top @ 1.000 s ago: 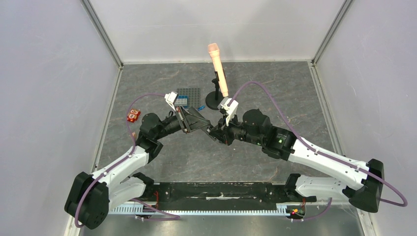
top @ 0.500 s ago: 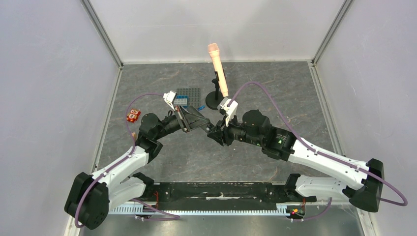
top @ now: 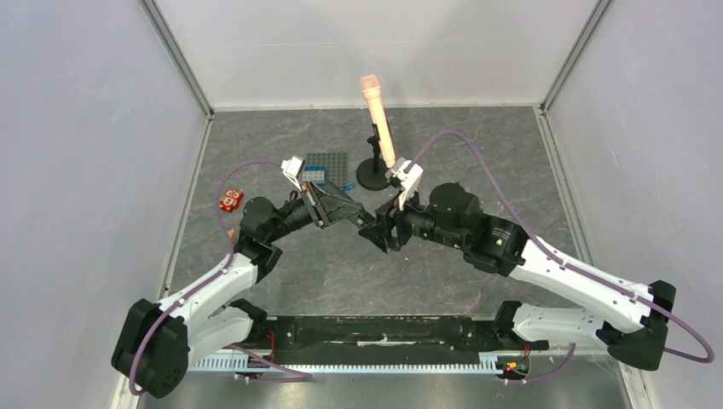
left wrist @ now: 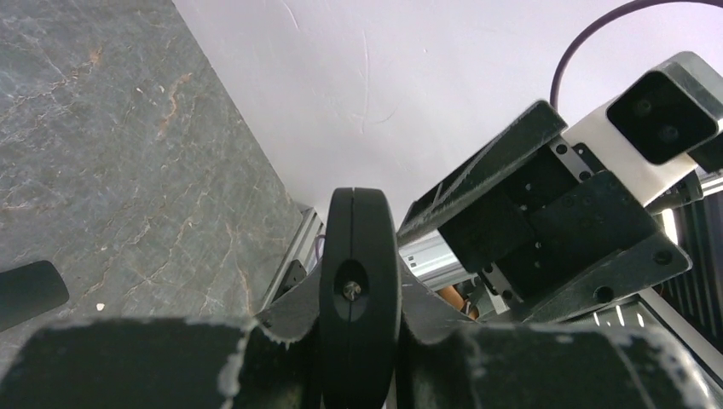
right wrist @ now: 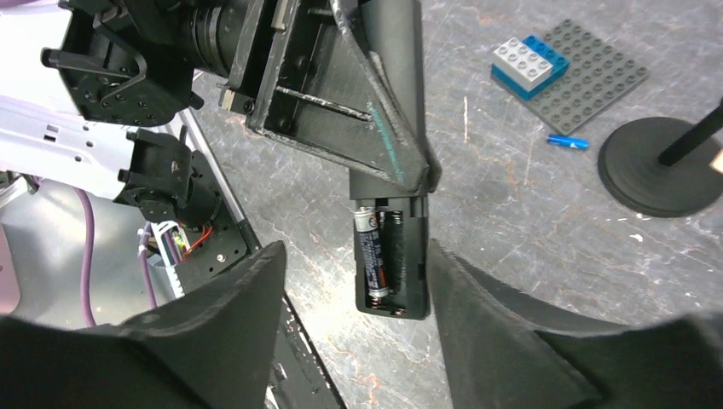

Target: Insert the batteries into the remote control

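Note:
The remote control point(right wrist: 407, 256) is a slim black bar held off the table, back side up, with its battery bay uncovered. My left gripper point(top: 341, 210) is shut on its upper part; in the left wrist view the remote control point(left wrist: 360, 281) shows end-on between the closed fingers. One battery point(right wrist: 373, 256) lies in the bay's left slot, and the slot beside it looks dark with a spring. My right gripper point(right wrist: 356, 256) stands open, with its fingers point(right wrist: 230, 307) on either side of the bay end and apart from it. In the top view the right gripper point(top: 376, 232) faces the left one.
A peach microphone point(top: 376, 119) leans on a black stand with a round base point(right wrist: 656, 166) behind the grippers. A grey studded plate point(right wrist: 597, 81) carries a blue and grey brick point(right wrist: 529, 64); a small blue stick point(right wrist: 567, 141) lies nearby. A red piece point(top: 231, 201) sits at the left.
My right gripper's jaws have spread from nearly shut to wide open, and its wrist has shifted slightly back and right. The left gripper still holds the remote in the same place.

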You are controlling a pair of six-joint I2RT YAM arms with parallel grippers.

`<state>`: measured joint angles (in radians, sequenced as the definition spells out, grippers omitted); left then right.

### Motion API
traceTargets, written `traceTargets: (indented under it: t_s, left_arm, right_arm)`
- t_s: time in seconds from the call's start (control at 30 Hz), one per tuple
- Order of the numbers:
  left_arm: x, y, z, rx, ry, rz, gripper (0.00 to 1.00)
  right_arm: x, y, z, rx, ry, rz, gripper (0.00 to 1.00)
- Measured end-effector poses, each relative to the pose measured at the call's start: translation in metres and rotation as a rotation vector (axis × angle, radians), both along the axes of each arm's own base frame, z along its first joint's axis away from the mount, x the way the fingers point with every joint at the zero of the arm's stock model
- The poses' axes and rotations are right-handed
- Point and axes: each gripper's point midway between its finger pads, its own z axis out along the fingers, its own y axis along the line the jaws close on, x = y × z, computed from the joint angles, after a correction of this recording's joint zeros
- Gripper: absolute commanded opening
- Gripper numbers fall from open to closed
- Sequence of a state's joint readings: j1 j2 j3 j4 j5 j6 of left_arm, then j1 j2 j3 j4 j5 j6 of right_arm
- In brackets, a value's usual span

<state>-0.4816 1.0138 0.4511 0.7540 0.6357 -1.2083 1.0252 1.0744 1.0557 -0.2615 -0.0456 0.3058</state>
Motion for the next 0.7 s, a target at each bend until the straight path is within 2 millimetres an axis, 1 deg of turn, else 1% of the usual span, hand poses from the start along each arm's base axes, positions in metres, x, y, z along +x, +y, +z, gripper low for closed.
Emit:
traceTargets:
  t_s: [0.03,0.1,0.13,0.27,0.33,0.47,0.6,0.63,0.7]
  left_arm:
    - [0.000,0.000,0.001,-0.002,-0.005,-0.002,0.02]
    - [-0.001,0.000,0.002,-0.004,-0.009,-0.002,0.02]
    - [-0.001,0.000,0.003,-0.005,-0.011,-0.002,0.02]
    - [-0.003,0.001,0.007,-0.013,-0.026,-0.001,0.02]
    - [-0.005,0.002,0.011,-0.020,-0.038,-0.001,0.02]
    - [-0.006,0.004,0.018,-0.036,-0.064,0.005,0.02]
    - [-0.007,0.004,0.023,-0.047,-0.085,0.006,0.02]
    - [-0.007,0.005,0.024,-0.048,-0.087,0.006,0.02]
    - [-0.008,0.005,0.025,-0.049,-0.089,0.007,0.02]
  right_arm:
    - [0.000,-0.002,0.003,0.007,-0.002,-0.006,0.81]
    - [0.001,-0.008,0.011,0.025,-0.009,-0.032,0.94]
    - [0.002,-0.010,0.014,0.036,-0.008,-0.047,0.98]
    - [0.008,-0.020,0.025,0.110,0.025,-0.141,0.98]
    - [0.008,-0.022,0.022,0.168,0.081,-0.187,0.98]
    - [0.008,-0.019,-0.002,0.283,0.262,-0.272,0.98]
    - [0.004,-0.007,-0.035,0.396,0.447,-0.304,0.98]
    - [0.003,-0.004,-0.039,0.412,0.480,-0.306,0.98]
    - [0.004,0.003,-0.039,0.455,0.522,-0.305,0.98]
